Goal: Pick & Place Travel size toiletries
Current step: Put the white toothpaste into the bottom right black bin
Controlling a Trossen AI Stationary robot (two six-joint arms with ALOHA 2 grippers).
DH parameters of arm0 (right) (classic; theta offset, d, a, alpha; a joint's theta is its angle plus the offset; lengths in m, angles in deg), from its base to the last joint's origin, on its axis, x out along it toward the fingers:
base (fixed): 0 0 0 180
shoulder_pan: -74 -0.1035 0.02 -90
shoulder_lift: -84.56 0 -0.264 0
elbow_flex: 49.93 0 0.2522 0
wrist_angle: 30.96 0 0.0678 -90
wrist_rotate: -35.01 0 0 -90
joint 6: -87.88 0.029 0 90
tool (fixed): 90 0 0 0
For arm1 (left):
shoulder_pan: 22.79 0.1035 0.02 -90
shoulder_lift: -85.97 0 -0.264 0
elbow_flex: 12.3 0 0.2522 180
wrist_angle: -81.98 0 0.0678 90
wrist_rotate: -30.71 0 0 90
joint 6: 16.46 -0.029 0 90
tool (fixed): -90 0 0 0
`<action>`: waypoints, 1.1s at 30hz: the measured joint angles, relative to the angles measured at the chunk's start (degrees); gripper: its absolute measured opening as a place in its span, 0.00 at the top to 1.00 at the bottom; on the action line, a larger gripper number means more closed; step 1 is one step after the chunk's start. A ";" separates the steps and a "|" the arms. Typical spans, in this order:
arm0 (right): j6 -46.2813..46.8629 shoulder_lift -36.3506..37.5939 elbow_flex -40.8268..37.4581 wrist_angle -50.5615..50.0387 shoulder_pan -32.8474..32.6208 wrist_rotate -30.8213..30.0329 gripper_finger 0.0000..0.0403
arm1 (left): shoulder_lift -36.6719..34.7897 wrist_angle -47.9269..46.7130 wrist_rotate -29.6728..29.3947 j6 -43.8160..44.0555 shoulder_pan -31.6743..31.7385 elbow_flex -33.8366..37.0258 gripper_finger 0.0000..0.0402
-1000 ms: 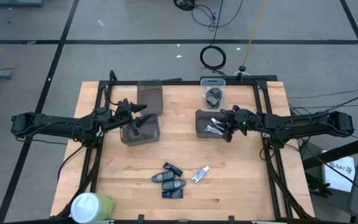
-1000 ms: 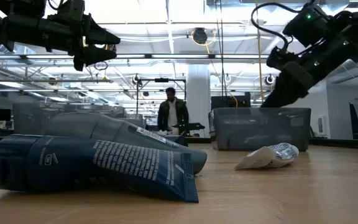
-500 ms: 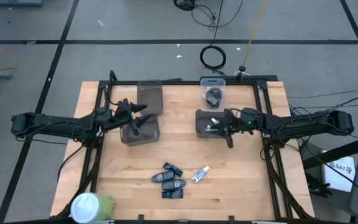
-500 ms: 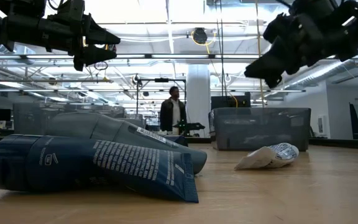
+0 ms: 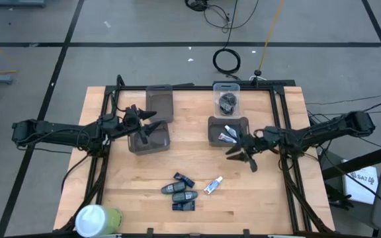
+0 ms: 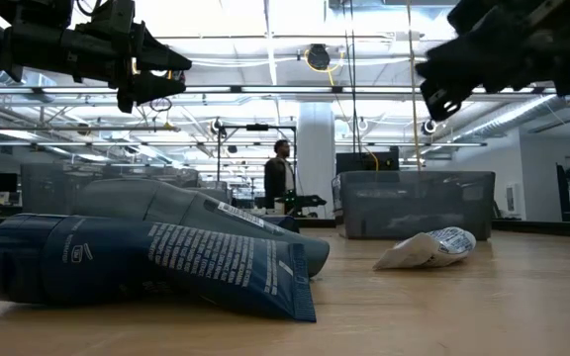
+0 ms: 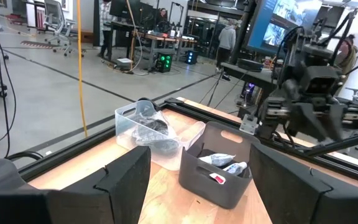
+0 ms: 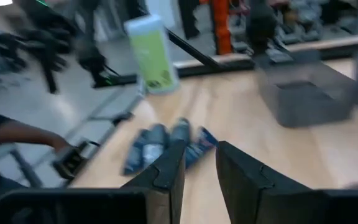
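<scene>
1. High view: the right gripper [image 5: 241, 153] hangs over bare wood just at 6 o'clock of the dark grey plastic bin [image 5: 211, 135], which already contains small white tubes with red and blue marks [image 5: 229, 137].
2. The remaining travel toiletries lie at 6 o'clock on the wooden table [image 5: 131, 185]: a cluster of dark oblong tubes with blue accents [image 5: 180, 192] and, just beside it at 3 o'clock, one small white and blue tube with a white cap [image 5: 213, 185].
3. Risk, as I judge it: the dark tubes lie touching each other, so the fingers coming down may catch two together or push one away. The white tube lies flat and tilted, so a badly turned grip could slip off it.
4. The right gripper's fingers [image 8: 166, 171] stand apart with a narrow gap, and nothing is between them; they point towards the dark tubes.
5. The left gripper [image 5: 152, 121] hovers above the second dark grey bin [image 5: 166, 144] at 9 o'clock on the table, jaws wide apart and empty.
6. A clear plastic tub holding dark lumps [image 5: 227, 99] stands at 12 o'clock, and a big white and green cylinder [image 5: 98, 220] at 7 o'clock; neither is touched.
</scene>
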 joint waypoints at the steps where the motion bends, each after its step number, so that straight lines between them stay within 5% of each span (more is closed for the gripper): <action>1: 0.62 0.00 -1.10 2.72 -1.11 0.00 0.79 | 0.00 0.00 -0.02 0.01 0.01 0.00 0.33; 12: 1.79 0.00 -8.39 20.38 -13.75 -0.53 0.79 | -0.01 0.00 0.00 0.01 -0.02 0.00 0.33; 19: 1.68 -3.66 -8.18 21.00 -20.52 -12.49 0.79 | 0.00 0.00 -0.01 0.02 0.00 0.00 0.33; 27: 0.78 -14.65 -1.32 23.15 -22.74 -15.39 0.78 | 0.00 0.00 -0.01 0.01 -0.01 0.00 0.33; 33: -5.10 -25.40 9.60 14.44 -24.77 -16.40 0.64 | 0.00 0.00 -0.02 0.02 0.01 0.00 0.33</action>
